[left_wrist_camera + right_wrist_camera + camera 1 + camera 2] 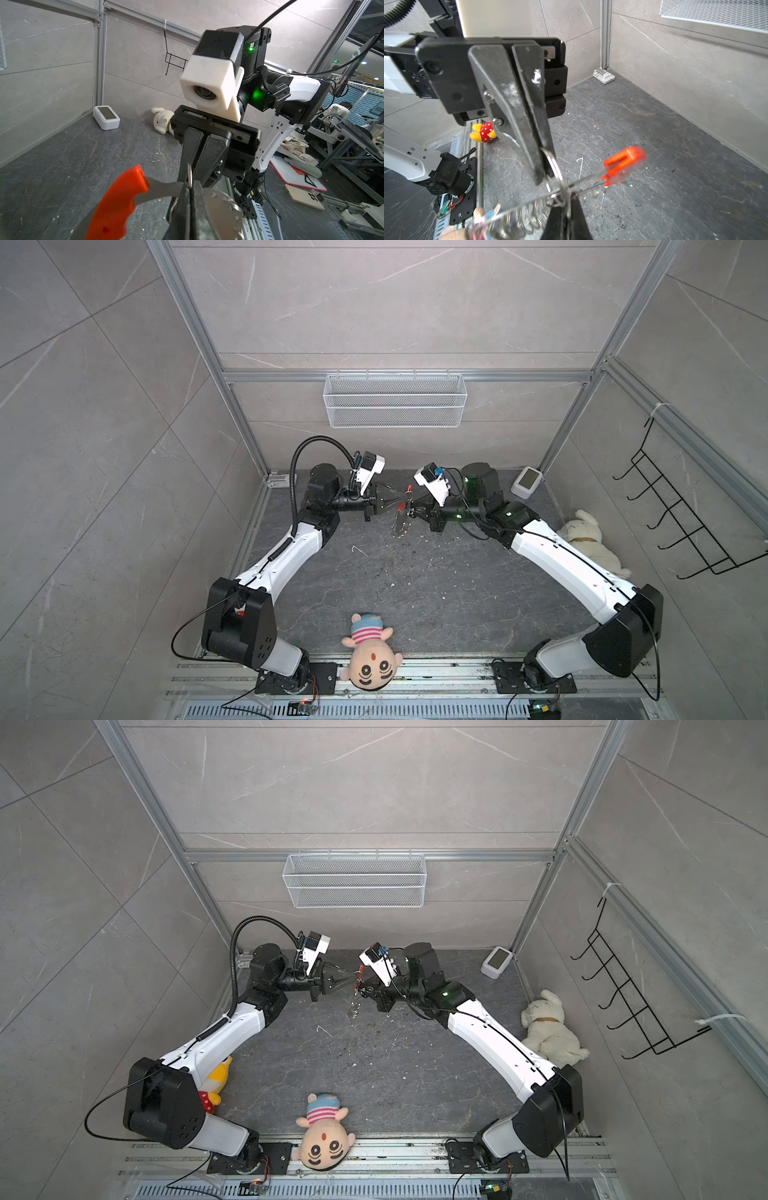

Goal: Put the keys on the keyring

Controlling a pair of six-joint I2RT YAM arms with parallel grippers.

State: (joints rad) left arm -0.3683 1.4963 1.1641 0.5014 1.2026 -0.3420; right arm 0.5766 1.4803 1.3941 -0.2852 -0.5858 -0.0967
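Observation:
The keyring (pixel 401 526) hangs in the air at the back middle of the table, between my two grippers. Its red curved segment (pixel 118 199) sticks up, and its small silver rings (pixel 519 216) dangle below. My left gripper (pixel 190 186) is shut on one silver ring (pixel 554 166) at the loop's metal band. From the opposite side my right gripper (pixel 566 199) is shut on the thin metal of the loop where the rings bunch. In both top views the left gripper (pixel 400 504) and right gripper (pixel 410 511) almost touch tip to tip. I cannot make out the keys in any view.
A thin white bent wire (pixel 358 549) lies on the dark table in front of the grippers. A striped plush doll (pixel 371 655) lies at the front edge and a white plush dog (pixel 590 543) under my right arm. A yellow plush (pixel 216 1085) lies beside my left arm. A white device (pixel 527 482) stands at the back right.

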